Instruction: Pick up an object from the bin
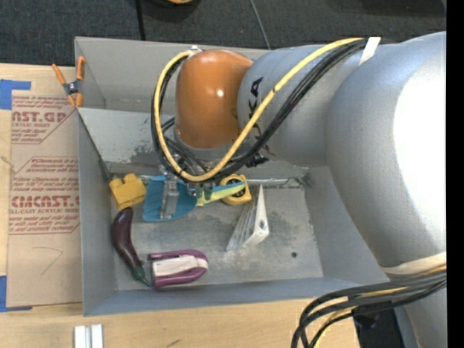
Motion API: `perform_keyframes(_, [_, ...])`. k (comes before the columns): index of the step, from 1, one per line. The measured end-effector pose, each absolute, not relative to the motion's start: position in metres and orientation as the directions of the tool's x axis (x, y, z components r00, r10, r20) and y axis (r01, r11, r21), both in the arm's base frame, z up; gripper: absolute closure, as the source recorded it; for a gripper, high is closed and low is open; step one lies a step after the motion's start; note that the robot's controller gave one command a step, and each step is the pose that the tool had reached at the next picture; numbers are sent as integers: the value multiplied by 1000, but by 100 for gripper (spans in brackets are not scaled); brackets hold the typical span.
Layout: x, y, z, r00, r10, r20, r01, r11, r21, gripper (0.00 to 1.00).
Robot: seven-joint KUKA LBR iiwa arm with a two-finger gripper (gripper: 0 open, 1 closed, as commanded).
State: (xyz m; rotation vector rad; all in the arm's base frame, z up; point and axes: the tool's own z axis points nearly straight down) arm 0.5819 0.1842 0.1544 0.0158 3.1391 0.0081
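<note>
The gripper (170, 194) sits low in the bin (94, 216), at about ten o'clock from the floor's centre, right on top of a blue flat piece (154, 200). I cannot tell whether it is wide or narrow: the orange cover (206, 96) on the wrist hangs directly above it and blocks my line of sight, so I will not call this a hold. The blue piece spreads out to both sides of the tool, which I read as a centred approach, meant to take it across its short width.

The neighbours are crowded in because the bin walls slope inward and everything settles on the small floor. A yellow block (127, 189) lies just beside the blue piece at nine o'clock from the tool, close enough to be nudged. A yellow round thing (236, 191) lies at three o'clock, near the blue piece's far end. A purple aubergine (123, 239) lies at seven o'clock along the left wall, a purple and white thing (178, 267) at six o'clock near the front wall, and a pale folded piece (250, 227) at four o'clock, apart from the rest.

My judgement is that the pick is at the grasp stage and nothing has been lifted yet.
</note>
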Motion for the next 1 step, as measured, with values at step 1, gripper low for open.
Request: perform_keyframes(1, [588,177,216,-999,-38,-30,-38,999,11,100])
